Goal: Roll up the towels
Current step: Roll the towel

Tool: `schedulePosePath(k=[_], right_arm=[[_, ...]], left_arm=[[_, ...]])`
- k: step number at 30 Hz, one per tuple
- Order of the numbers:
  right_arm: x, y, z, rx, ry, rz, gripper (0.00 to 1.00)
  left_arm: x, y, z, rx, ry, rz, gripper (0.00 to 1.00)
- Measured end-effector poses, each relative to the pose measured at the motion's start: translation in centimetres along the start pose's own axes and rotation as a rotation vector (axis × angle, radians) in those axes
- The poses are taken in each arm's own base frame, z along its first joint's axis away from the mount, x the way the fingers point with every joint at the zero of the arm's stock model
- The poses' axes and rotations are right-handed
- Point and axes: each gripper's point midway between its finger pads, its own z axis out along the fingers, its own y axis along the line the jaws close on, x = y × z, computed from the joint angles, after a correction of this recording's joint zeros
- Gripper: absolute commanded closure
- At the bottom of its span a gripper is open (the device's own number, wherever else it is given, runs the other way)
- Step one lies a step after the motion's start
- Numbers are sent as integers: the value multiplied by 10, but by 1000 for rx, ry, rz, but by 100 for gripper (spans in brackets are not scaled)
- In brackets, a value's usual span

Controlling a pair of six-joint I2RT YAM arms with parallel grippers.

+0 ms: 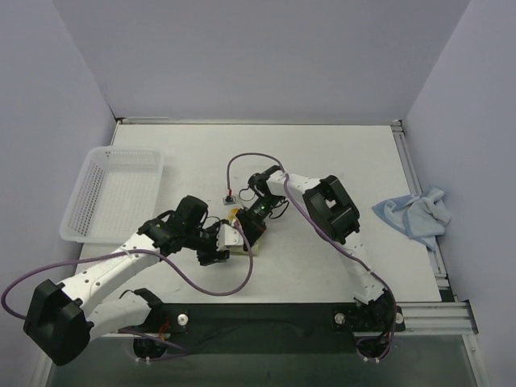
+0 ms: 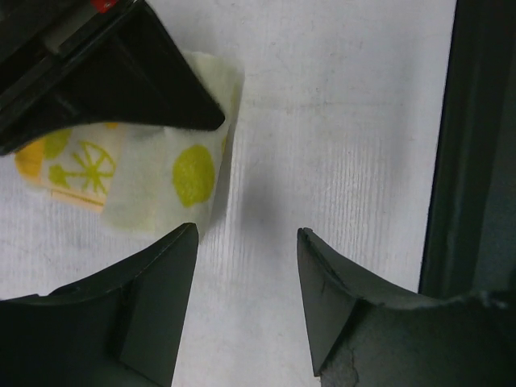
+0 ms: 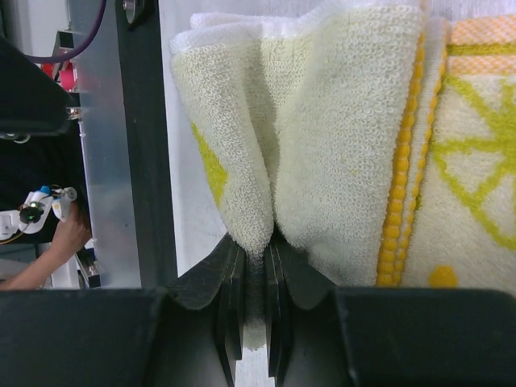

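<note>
- Tabletop (image 1: 322, 161): one.
- Basket (image 1: 89, 185): one, far left.
- Towels, two: blue towel (image 1: 413, 214) crumpled at the right edge; printed towel (image 3: 347, 145) central, mostly hidden overhead by the pincers.
- Right pincer (image 3: 256, 250): clamped on the printed towel's fold.
- Left pincer (image 2: 246, 238): apart, just beside it.

I see the printed towel (image 3: 339, 145) as cream-white terry with lime-green and yellow citrus shapes and an orange-yellow beaded stripe. The other towel (image 1: 413, 213) is plain light blue. The mesh basket (image 1: 81, 197) is white, as is the table (image 1: 339, 153). The left gripper (image 2: 246, 234) and right gripper (image 3: 254, 246) are black.
</note>
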Motion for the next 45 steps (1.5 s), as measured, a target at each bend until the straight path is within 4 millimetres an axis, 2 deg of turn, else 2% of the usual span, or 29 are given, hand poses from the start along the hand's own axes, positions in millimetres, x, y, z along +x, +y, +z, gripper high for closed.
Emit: schedulePosePath(k=[5, 13, 17, 18, 19, 20, 23, 24, 27, 30, 32, 37, 41, 43, 45], right_arm=[[1, 2, 2, -25, -11, 4, 100], [2, 3, 3, -35, -15, 5, 99], [2, 2, 2, -41, -22, 12, 98], [2, 2, 2, -42, -24, 15, 95], [2, 1, 0, -40, -28, 22, 93], [2, 1, 0, -40, -29, 27, 91], [3, 1, -2, -31, -23, 59, 79], [3, 0, -3, -24, -21, 73, 70], [-2, -1, -14, -8, -38, 115, 55], [-10, -3, -35, 24, -79, 146, 43], [-13, -4, -54, 67, -110, 152, 43], [-20, -3, -127, 230, -232, 122, 43], [-8, 18, -188, 369, -341, 108, 45], [2, 29, -206, 425, -370, 102, 46], [11, 42, -211, 464, -377, 94, 47]], left_arm=[[6, -4, 28, -6, 30, 150, 37], [20, 25, 58, -121, 81, 308, 38], [23, 34, 68, -133, 92, 345, 55], [26, 34, 71, -125, 101, 348, 68], [30, 33, 74, -111, 114, 345, 72], [34, 31, 77, -93, 126, 348, 81], [31, 32, 80, -60, 150, 337, 89], [30, 32, 80, -46, 164, 316, 92], [28, 31, 82, 7, 209, 245, 94], [24, 29, 83, 58, 232, 174, 96], [23, 26, 82, 97, 243, 120, 97], [31, 20, 75, 231, 289, -72, 97], [31, 36, 73, 321, 288, -264, 94], [31, 48, 73, 358, 277, -349, 93], [30, 60, 77, 409, 258, -444, 91]])
